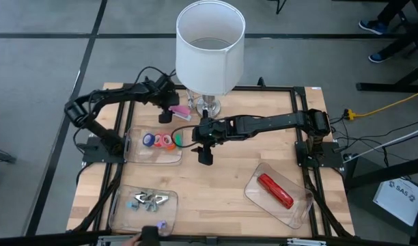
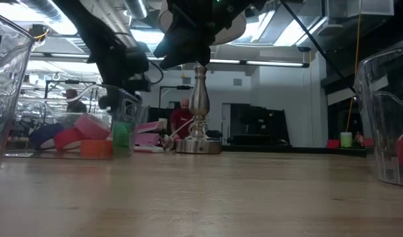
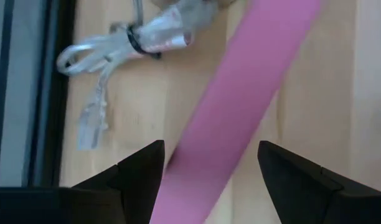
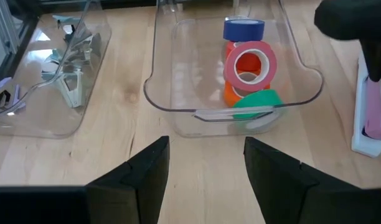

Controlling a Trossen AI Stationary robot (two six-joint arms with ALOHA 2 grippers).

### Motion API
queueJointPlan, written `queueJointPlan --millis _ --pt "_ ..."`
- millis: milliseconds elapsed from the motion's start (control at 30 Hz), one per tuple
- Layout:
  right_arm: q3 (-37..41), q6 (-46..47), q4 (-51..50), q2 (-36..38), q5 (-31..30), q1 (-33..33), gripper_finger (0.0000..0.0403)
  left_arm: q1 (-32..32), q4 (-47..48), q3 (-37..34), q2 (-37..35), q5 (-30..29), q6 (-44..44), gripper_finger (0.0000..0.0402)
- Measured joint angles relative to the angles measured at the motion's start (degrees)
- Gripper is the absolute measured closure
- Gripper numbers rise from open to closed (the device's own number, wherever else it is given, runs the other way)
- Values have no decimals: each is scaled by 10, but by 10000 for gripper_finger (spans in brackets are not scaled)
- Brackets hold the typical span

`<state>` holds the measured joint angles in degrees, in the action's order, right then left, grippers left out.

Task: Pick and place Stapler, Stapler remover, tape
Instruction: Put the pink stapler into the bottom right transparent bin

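Observation:
A pink stapler [image 1: 180, 111] lies flat on the wood by the lamp's foot, and in the left wrist view the pink stapler [image 3: 240, 112] runs between my fingers. My left gripper [image 3: 209, 146] is open above it, one finger on each side, and I see no touch. My right gripper [image 4: 206, 140] is open and empty over the table's middle [image 1: 205, 156], just short of the clear tray holding the tape rolls [image 4: 249, 65]. The tape rolls [image 1: 161, 141] are blue, pink, orange and green. Staple removers [image 1: 149, 199] lie in a second tray, and a red stapler [image 1: 275, 190] lies in a third.
A white-shaded lamp [image 1: 209, 44] stands at the table's far middle, with its metal base [image 2: 198, 146] and a bundled clear cable [image 3: 116, 50] beside the pink stapler. Bare wood lies between the three trays. People show in the room beyond the table.

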<state>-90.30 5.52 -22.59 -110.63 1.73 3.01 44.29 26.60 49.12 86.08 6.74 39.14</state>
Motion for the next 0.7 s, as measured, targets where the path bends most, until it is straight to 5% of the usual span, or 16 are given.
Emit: queueJointPlan --millis 467,700 --pt "0 1 0 0 0 0 195 -24 -14 0 52 -53 52 149" --pt "0 0 0 0 0 1 195 -43 -12 0 48 -98 54 209"
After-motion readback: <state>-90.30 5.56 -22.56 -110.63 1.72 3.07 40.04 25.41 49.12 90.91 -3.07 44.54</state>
